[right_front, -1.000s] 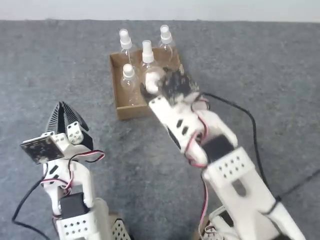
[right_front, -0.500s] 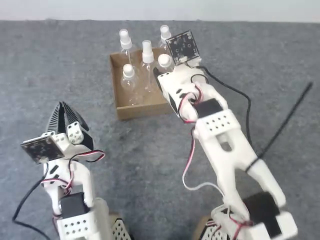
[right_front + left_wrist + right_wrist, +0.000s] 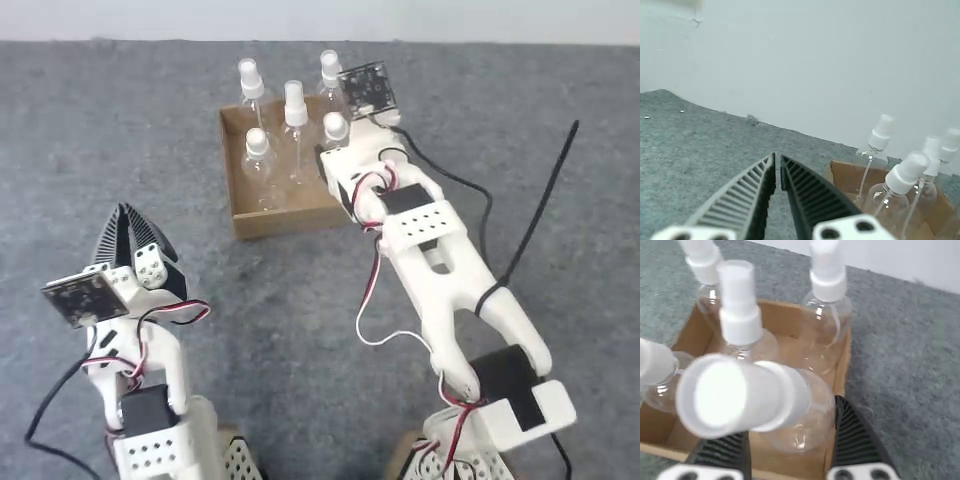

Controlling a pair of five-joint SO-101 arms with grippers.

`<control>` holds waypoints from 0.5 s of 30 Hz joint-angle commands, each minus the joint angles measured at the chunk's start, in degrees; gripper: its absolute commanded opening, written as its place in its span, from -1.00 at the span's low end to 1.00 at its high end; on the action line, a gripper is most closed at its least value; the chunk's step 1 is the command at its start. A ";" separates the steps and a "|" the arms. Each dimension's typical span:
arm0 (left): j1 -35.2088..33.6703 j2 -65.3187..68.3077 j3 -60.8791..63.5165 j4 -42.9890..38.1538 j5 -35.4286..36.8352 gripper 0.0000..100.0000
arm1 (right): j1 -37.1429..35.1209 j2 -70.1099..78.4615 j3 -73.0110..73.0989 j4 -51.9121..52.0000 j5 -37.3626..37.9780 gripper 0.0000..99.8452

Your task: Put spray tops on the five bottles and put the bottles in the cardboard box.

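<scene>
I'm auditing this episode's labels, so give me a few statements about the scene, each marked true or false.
1. The left gripper holds a bottle. False: its fingers are together with nothing between them, away from the cardboard box.
2. Every bottle wears a white spray top. True.
3. The right gripper is at the cardboard box. True.
4. The bottles hold blue liquid. False: they look clear.
5. The box sits on bare wood. False: it sits on grey carpet.

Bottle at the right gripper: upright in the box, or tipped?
Upright and inside. In the high view the bottle has its white spray top pointing up, within the cardboard box by its right wall; the right gripper holds its body.
</scene>
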 commanded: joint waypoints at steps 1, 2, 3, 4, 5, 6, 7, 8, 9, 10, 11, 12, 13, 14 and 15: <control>-0.35 -0.88 -3.65 -0.79 0.62 -0.97 | 1.71 -0.13 -3.34 0.31 -2.29 -0.99; -0.35 -0.88 -3.65 -0.79 0.62 -0.97 | 1.71 0.40 -3.34 0.31 -2.55 -0.99; -0.35 -0.88 -3.47 -0.79 0.62 -0.97 | 1.71 0.92 -3.34 0.31 -2.55 -0.99; -0.35 -0.88 -3.21 -0.79 0.62 -0.97 | 1.71 1.54 -3.34 0.31 -2.55 -0.99; -0.35 -0.88 -3.12 -0.88 0.62 -0.97 | 1.63 2.07 -3.34 0.31 -2.55 -0.99; -0.35 -0.88 -3.03 -0.88 0.53 -0.97 | 1.54 2.59 -3.34 0.31 -2.55 -0.99; -0.35 -0.88 -3.03 -0.88 0.53 -0.97 | 1.45 3.03 -3.34 0.31 -2.55 -0.99; -0.35 -0.88 -3.03 -0.88 0.53 -0.97 | 1.45 3.38 -3.34 0.31 -2.55 -0.99; -0.35 -0.88 -3.03 -0.88 0.53 -0.97 | 1.36 3.65 -3.34 0.31 -2.55 -0.99; -0.35 -0.88 -3.03 -0.88 0.53 -0.97 | 1.36 4.00 -3.34 0.31 -2.55 -0.99; -0.35 -0.88 -3.03 -0.88 0.53 -0.97 | 1.45 4.26 -3.34 0.31 -2.55 -0.99; -0.35 -0.88 -3.03 -0.88 0.53 -0.97 | 1.54 4.62 -3.34 0.31 -2.55 -0.99; -0.35 -0.88 -2.95 -0.88 0.53 -0.97 | 1.54 4.88 -3.34 0.31 -2.55 -0.99; -0.35 -0.88 -2.95 -0.88 0.53 -0.97 | 1.54 5.23 -3.34 0.31 -2.55 -0.99; -0.35 -0.88 -2.95 -0.88 0.53 -0.97 | 1.54 5.49 -3.34 0.31 -2.55 -0.98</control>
